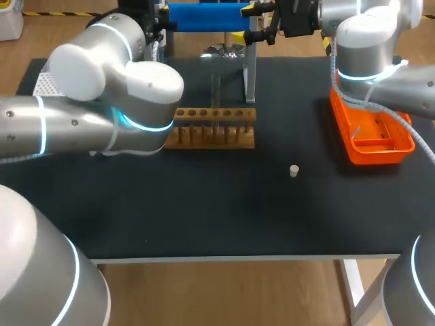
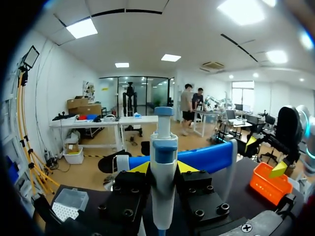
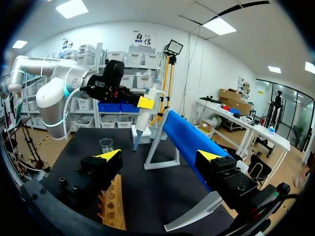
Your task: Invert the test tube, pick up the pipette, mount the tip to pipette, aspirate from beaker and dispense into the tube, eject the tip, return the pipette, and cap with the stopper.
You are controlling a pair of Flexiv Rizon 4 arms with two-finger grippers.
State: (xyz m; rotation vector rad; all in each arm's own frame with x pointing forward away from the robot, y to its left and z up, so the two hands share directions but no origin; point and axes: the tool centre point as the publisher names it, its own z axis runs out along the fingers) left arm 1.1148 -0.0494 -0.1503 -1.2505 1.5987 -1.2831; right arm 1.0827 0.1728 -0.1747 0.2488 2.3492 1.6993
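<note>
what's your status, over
Left gripper shut on pipette, up near the blue stand. Right gripper open, holding nothing. Stopper on the table, apart from the wooden rack.

Two arms stand at one black table (image 1: 204, 217): the left arm (image 1: 102, 88) at the frame's left, the right arm (image 1: 370, 47) at its upper right. Each carries one gripper, the left gripper (image 2: 163, 169) and the right gripper (image 3: 160, 157), making four yellow tips in all. There is one pipette (image 2: 163, 142) and one wooden rack (image 1: 214, 132) at centre, bearing one clear tube (image 1: 215, 95). Also counted are one beaker (image 3: 106, 144), one stopper (image 1: 293, 170) right of centre, one orange tray (image 1: 380, 156) at right, one tip box (image 2: 69, 202) and one blue stand (image 1: 204, 17) at top centre.
</note>
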